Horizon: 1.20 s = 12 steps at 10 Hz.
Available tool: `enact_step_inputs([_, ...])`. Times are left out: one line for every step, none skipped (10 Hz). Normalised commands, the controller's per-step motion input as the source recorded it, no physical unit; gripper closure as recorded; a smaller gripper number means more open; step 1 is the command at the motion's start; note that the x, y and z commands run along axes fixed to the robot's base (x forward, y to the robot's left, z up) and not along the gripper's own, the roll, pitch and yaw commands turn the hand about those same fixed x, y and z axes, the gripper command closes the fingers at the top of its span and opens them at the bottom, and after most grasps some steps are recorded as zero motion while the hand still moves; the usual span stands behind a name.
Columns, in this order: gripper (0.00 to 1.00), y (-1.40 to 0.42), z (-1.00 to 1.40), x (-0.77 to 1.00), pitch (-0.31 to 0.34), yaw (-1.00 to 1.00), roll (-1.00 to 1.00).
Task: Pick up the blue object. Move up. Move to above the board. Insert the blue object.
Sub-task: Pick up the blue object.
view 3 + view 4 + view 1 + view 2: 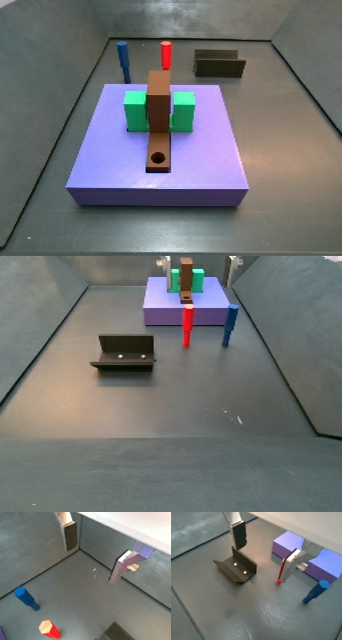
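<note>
The blue object (123,58) is a slim blue peg standing upright on the grey floor beside the red peg (166,54), behind the purple slab (201,150). It also shows in both wrist views (25,598) (316,592) and in a side view (230,324). The board (160,120) is a brown plank lying on the slab between green blocks (135,110), with its round hole (159,158) near one end. My gripper (93,564) (263,563) is open and empty, high above the floor beside the fixture, well away from the blue peg.
The dark fixture (236,569) (124,353) stands on the floor under one finger. The red peg (279,572) (187,326) stands close to the blue one. Grey walls enclose the floor. The slab's corner (294,547) lies by the other finger.
</note>
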Motion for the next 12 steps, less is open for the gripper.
enact_step_inputs([0.00,-0.12,-0.01,0.00,0.000,-0.08,0.00])
enact_step_inputs([0.00,-0.55,0.00,-0.63,-0.176,0.05,0.00])
enact_step_inputs([0.00,-0.63,0.00,-0.59,-0.176,0.07,0.00])
enact_step_inputs([0.00,-0.65,0.00,-0.53,-0.160,0.08,0.00])
enact_step_inputs([0.00,-0.65,-0.06,-0.27,-0.100,0.08,0.00])
enact_step_inputs([0.00,-0.67,-0.19,-0.18,-0.080,0.12,0.01])
enact_step_inputs([0.00,-0.61,-0.35,-0.13,-0.036,0.07,0.02])
enact_step_inputs([0.00,-0.57,-0.47,-0.10,0.000,0.01,0.03])
enact_step_inputs([0.00,-0.53,-0.49,0.00,0.011,0.00,0.05])
enact_step_inputs([0.00,-0.31,-0.36,-0.16,0.000,-0.03,0.03])
enact_step_inputs([0.00,-0.07,-0.20,-0.31,0.000,-0.06,0.02])
enact_step_inputs([0.00,0.00,-0.27,-0.38,-0.003,-0.10,0.00])
